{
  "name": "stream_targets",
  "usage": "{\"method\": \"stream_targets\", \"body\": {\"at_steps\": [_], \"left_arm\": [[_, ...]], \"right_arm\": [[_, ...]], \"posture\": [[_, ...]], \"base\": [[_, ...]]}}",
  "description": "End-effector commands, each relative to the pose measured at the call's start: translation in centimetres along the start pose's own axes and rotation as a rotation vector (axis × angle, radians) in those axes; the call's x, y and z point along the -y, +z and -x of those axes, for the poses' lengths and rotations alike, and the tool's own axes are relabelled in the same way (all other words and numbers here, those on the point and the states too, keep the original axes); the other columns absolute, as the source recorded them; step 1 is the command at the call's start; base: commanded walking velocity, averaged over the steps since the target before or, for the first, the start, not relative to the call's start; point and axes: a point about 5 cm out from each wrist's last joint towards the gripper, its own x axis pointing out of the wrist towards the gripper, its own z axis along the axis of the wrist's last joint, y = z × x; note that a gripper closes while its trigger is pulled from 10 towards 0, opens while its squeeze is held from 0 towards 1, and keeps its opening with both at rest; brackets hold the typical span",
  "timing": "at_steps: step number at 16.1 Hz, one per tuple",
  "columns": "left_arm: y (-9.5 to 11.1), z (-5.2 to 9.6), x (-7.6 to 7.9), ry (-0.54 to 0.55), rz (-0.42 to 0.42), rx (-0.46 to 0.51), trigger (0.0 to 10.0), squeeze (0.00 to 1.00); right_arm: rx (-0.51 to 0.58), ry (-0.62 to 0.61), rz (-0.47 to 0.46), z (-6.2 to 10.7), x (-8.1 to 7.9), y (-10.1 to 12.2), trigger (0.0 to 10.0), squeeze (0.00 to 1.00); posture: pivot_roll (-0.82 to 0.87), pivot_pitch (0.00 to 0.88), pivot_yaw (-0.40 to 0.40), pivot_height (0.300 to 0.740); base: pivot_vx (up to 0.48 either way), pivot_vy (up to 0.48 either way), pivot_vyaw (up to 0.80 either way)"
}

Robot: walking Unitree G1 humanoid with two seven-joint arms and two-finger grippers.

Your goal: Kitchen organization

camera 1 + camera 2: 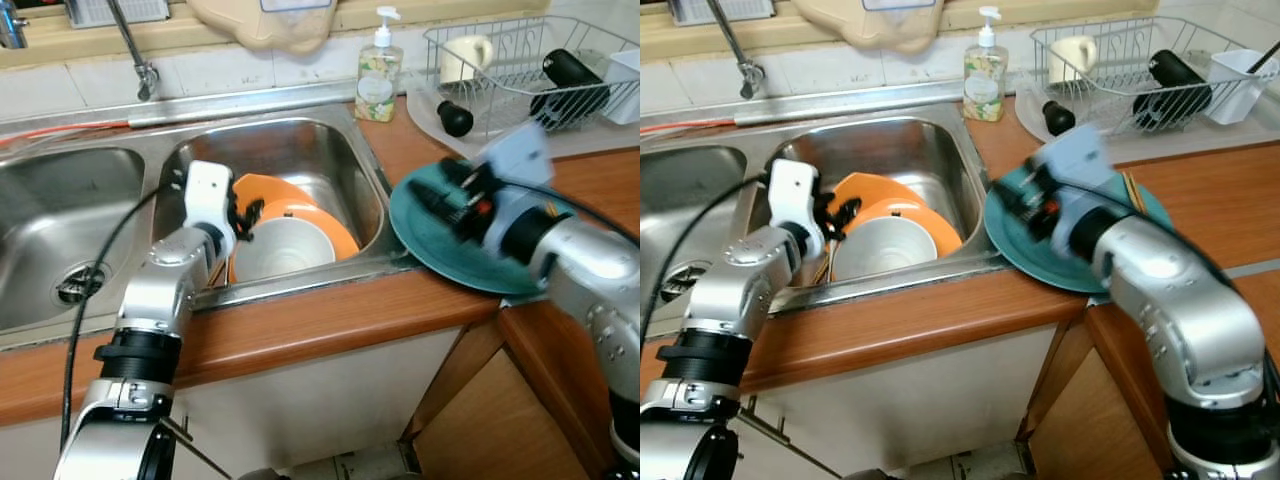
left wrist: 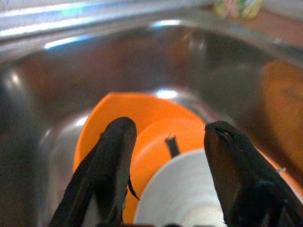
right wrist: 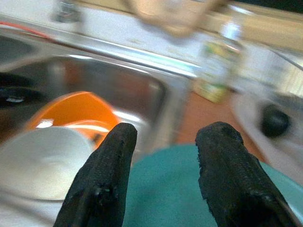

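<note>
Teal plate (image 1: 1040,262) lies flat on the wooden counter (image 1: 330,320), its rim overhanging the right edge of the right sink basin (image 1: 300,140). A pair of chopsticks (image 1: 1132,190) rests on its far side.

Right gripper (image 3: 163,142): fingers spread, nothing between them. It hovers well above the plate, pointing across it toward the basin and the back wall. In the right wrist view the teal surface lies directly below and ahead of the fingers. Motion blur on this arm in both eye views.

In the basin: white bowl (image 1: 285,248) sits on a stack of orange plates (image 1: 335,235), well left of the teal plate.

Left gripper (image 2: 168,156): fingers also parted, empty, held over the back-left rim of the bowl and pointing into the basin.

Judgement: the right arm is clearly nearer to the teal plate, the left arm to the bowl. The plate is round, so there is no long axis to align to; the relation that matters is that it lies under the right gripper, with the overhanging rim toward the sink as the likeliest edge to pinch.

Beyond: soap dispenser (image 1: 379,70) behind the basin; wire dish rack (image 1: 530,70) at the back right, holding a cream mug (image 1: 465,55) and a dark bottle (image 1: 572,78).
</note>
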Motion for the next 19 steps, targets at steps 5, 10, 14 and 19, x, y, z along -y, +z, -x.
{"method": "stream_targets", "body": {"at_steps": [5,10,14,19], "left_arm": [[2.1,1.5,2.7,-0.229,-0.076,0.178,10.0,1.0],[1.6,4.6,5.7,-0.522,-0.154,0.195,10.0,0.0],[1.4,5.9,6.6,-0.635,-0.179,0.181,10.0,0.0],[1.1,6.6,7.1,-0.668,-0.189,0.163,10.0,0.0]], "right_arm": [[-0.144,-0.293,-0.088,1.6,4.5,-1.3,10.0,1.0],[-0.386,-0.47,-0.049,3.2,6.6,-3.5,10.0,0.0],[-0.488,-0.472,-0.087,3.2,6.8,-4.8,10.0,0.0],[-0.534,-0.447,-0.085,2.8,6.3,-5.3,2.5,0.0]], "posture": [[-0.21,0.0,0.077,0.74],[-0.21,0.0,0.072,0.74],[-0.2,0.0,0.067,0.74],[-0.2,0.0,0.062,0.74]], "base": [[0.0,0.0,0.0],[0.0,0.0,0.0],[0.0,0.0,0.0],[0.0,0.0,0.0]]}}
